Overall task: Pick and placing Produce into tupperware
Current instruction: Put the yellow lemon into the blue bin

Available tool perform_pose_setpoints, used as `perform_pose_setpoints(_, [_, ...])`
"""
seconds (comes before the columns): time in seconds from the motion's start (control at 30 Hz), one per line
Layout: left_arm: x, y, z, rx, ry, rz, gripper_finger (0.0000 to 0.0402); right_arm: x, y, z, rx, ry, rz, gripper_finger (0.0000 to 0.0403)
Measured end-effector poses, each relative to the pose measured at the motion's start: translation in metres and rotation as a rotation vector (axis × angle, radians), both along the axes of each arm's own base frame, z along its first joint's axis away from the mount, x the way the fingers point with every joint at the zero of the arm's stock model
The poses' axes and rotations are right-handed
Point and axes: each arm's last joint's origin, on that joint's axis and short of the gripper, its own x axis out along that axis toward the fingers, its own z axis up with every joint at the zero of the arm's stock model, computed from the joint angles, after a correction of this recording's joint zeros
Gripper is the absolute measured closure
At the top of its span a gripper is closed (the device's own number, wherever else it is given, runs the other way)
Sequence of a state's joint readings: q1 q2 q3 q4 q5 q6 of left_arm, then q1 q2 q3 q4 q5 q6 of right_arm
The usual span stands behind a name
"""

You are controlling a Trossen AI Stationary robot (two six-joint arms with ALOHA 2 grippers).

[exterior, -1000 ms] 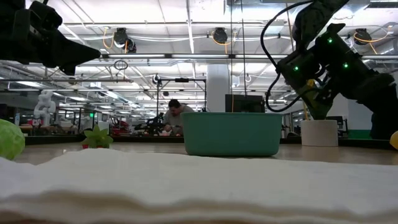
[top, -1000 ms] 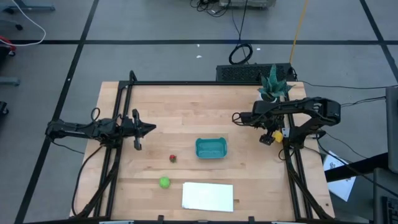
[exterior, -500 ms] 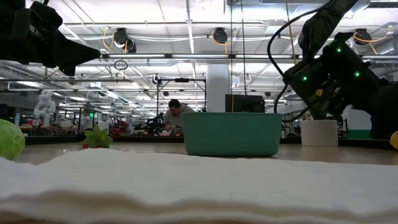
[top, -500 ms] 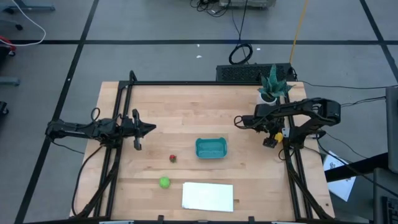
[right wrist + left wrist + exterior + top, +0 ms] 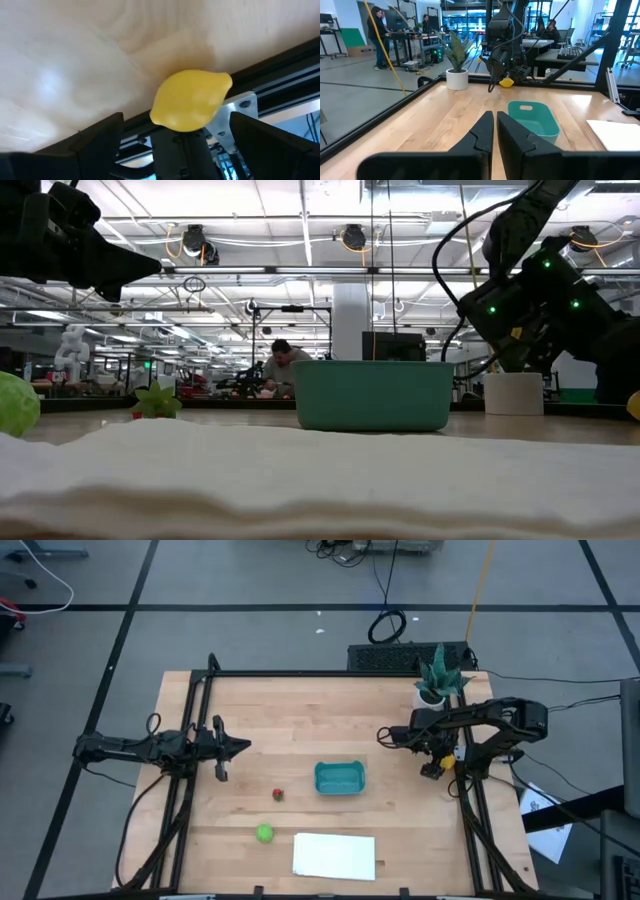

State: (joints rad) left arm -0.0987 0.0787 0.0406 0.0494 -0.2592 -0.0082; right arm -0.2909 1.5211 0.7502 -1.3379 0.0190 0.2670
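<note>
The yellow lemon lies on the table at its right edge, against the metal rail; it also shows in the high view. My right gripper is tipped down over the lemon and open, one finger on either side, apart from it. The teal tupperware stands mid-table with nothing showing in it. The dark red fruit and the green ball lie on the wood to its left. My left gripper waits shut and level at the table's left side.
A flat white sheet lies at the near edge. A potted plant stands at the far right, just behind my right arm. Black rails run along the table's left and right sides.
My right gripper has come down a little toward the lemon and stays open. Nothing on the table has moved.
</note>
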Motion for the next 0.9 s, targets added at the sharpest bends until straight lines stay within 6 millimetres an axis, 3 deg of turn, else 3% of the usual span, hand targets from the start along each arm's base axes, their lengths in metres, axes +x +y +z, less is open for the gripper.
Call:
perform_pose_setpoints(0.33, [0.000,0.000,0.000,0.000,0.000,0.000,0.0376,0.002,0.000,-0.005,0.001,0.019,-0.043,0.0046])
perform_pose_setpoints(0.67, [0.000,-0.001,0.000,0.001,0.001,-0.031,0.0376,0.003,-0.001,-0.028,0.059,0.159,-0.015,0.0046])
perform_pose_setpoints(0.9, [0.000,-0.001,0.000,0.005,0.002,-0.032,0.0376,0.007,-0.002,-0.037,0.056,0.141,0.020,0.0046])
